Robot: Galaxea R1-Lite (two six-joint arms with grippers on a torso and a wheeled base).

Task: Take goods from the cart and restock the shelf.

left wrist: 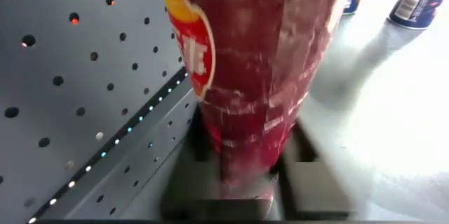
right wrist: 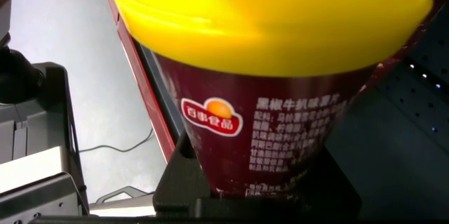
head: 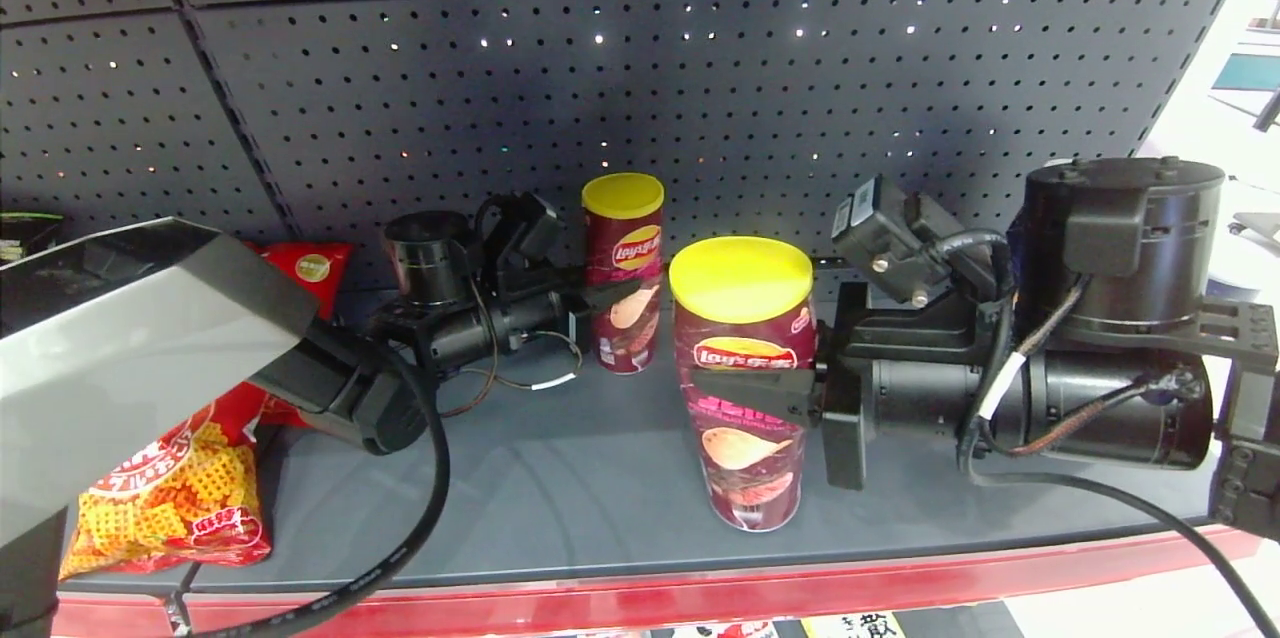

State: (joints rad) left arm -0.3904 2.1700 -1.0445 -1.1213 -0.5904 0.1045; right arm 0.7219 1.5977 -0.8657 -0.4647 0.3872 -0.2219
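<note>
My right end effector (head: 748, 390) is squeezed shut on the middle of one chip can (head: 745, 458) standing on the shelf (head: 560, 488), my left end effector (head: 625, 303) hugs the other chip can (head: 622, 248) just past it, both probably light, smooth and easy to dent.

Two yellow-lidded chip cans (head: 622, 253) (head: 745, 463), two red snack bags (head: 185, 508) (head: 312, 270), one shelf (head: 560, 488).
</note>
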